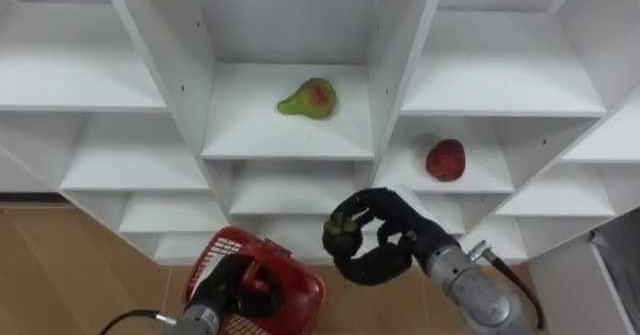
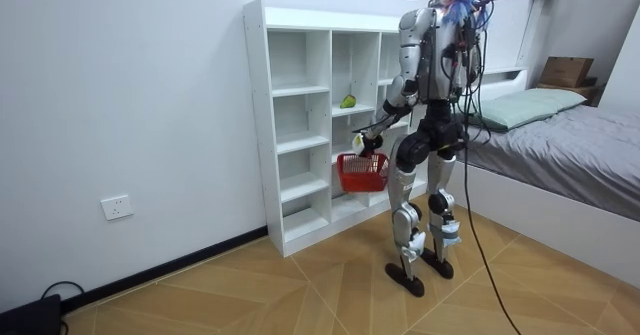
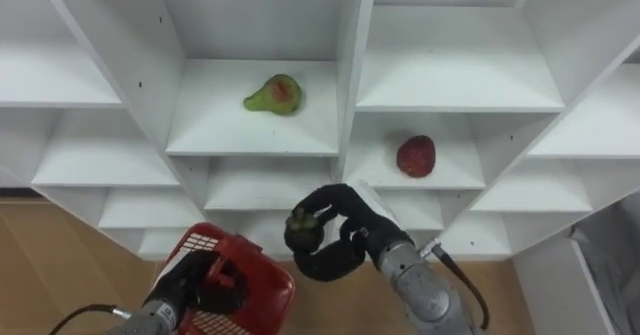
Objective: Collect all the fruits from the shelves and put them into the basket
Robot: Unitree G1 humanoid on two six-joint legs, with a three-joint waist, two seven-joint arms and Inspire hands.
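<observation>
Right hand [image 1: 388,257] grasps dark fruit [image 1: 344,232], left hand [image 1: 226,291] grips red basket [image 1: 300,297]; next likely needs release over basket at 8 o'clock.

Eye views near closet [image 1: 395,35], room view afar

Grey bed [image 2: 590,145], white wall socket [image 2: 117,207]

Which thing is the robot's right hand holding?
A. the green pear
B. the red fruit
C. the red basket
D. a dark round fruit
D: the right hand is curled round a dark round fruit; the pear and the red fruit lie on shelves; the left hand holds the red basket.
</observation>
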